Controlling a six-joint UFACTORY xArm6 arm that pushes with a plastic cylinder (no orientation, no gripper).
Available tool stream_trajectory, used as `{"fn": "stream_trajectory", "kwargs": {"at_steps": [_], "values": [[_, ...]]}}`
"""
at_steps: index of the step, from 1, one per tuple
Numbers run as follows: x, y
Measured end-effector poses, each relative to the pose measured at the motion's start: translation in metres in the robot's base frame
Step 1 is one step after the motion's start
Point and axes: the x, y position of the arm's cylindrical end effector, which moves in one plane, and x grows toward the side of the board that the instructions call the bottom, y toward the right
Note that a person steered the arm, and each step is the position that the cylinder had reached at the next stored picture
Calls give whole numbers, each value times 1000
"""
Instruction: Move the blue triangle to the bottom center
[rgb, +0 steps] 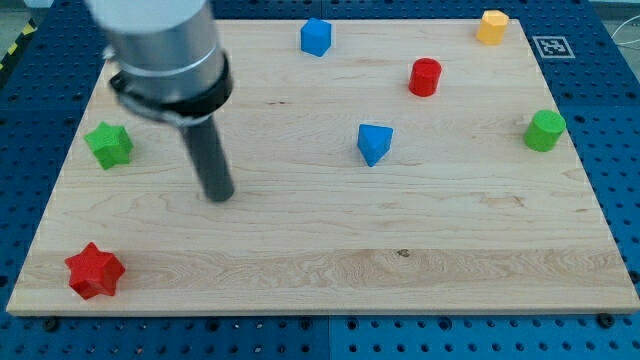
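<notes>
You are at the approach step: your tip (219, 194) sits left of centre in the frame, well apart from the blue triangle (374, 143), which lies a little right of centre on the bench (330, 270). Nothing touches the triangle yet, and it stands well above the bottom-centre spot it must reach.

There is no claw on this rig, only the straight rod, so there is nothing to report as apart or together.

The next move, as I judge it, calls for you to bring the tip round to the upper side of the triangle, slightly toward the frame's right, so that a push sends it down and a little leftward to the bottom centre. Coming straight across from the left would only shove it further right.

Around it: a blue block (316, 37) at top centre, a red cylinder (425, 76) to the upper right, a yellow block (492, 27) at the top right corner, a green block (545, 131) at the right edge, a green star (109, 144) at the left, a red star (95, 270) at the lower left. None lies on the path downward; the red cylinder is nearest your detour, so keep clear of it.
</notes>
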Motion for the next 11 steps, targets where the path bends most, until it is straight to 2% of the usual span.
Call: {"fn": "stream_trajectory", "kwargs": {"at_steps": [1,2,3,4,5,9,11], "values": [[-57,42],[-87,104],[-74,149],[-54,161],[-47,167],[53,181],[54,241]]}}
